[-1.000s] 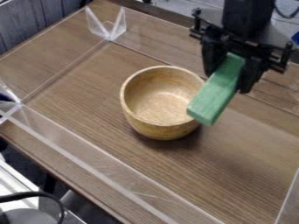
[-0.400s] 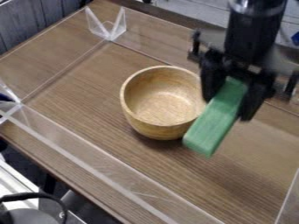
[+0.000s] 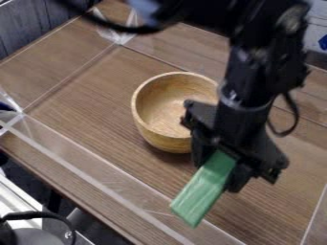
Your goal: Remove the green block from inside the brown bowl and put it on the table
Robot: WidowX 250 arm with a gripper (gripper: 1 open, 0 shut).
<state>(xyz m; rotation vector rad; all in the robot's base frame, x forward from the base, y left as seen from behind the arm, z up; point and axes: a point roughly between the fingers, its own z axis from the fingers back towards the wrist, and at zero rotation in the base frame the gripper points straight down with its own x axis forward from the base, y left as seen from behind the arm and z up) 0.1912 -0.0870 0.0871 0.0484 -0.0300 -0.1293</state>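
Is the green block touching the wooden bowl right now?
Apart: the camera view shows bare tabletop between the green block and the wooden bowl.

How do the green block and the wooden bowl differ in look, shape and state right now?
The green block is plain matte green, while the wooden bowl is light tan. The block is a slim, straight-edged bar; the bowl is round, hollow and wider than the block. The block is held tilted in the gripper, whereas the bowl sits upright on the table. Both look free of any printed markings.
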